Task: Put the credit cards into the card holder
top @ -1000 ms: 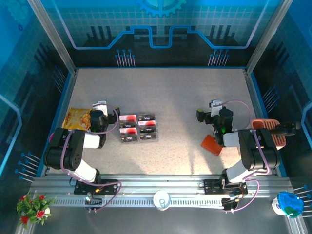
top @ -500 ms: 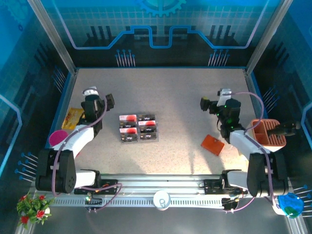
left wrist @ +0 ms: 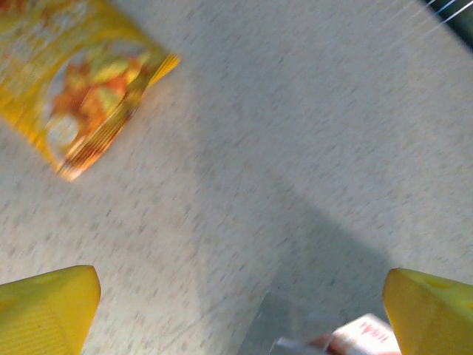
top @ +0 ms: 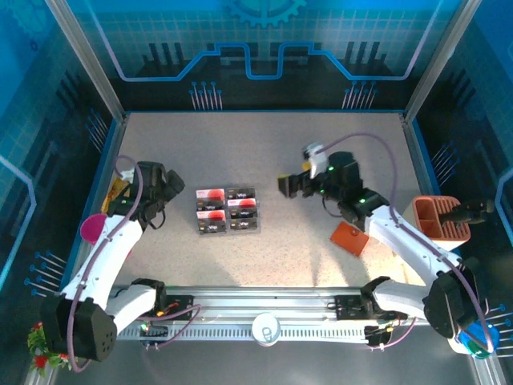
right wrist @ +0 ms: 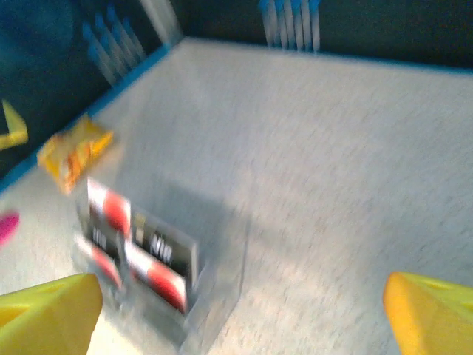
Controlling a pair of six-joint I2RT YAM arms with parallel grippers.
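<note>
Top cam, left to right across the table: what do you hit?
Pink disc → left gripper → credit cards → right gripper → card holder → orange basket.

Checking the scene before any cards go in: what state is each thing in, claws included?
Left claw: open, empty, above the table.
Right claw: open, empty, raised over the table.
Card holder: flat on the table, apparently folded shut.
Credit cards: grouped on the table, none in the card holder.
Snack packet: lying flat.
Orange basket: upright at the right edge.
</note>
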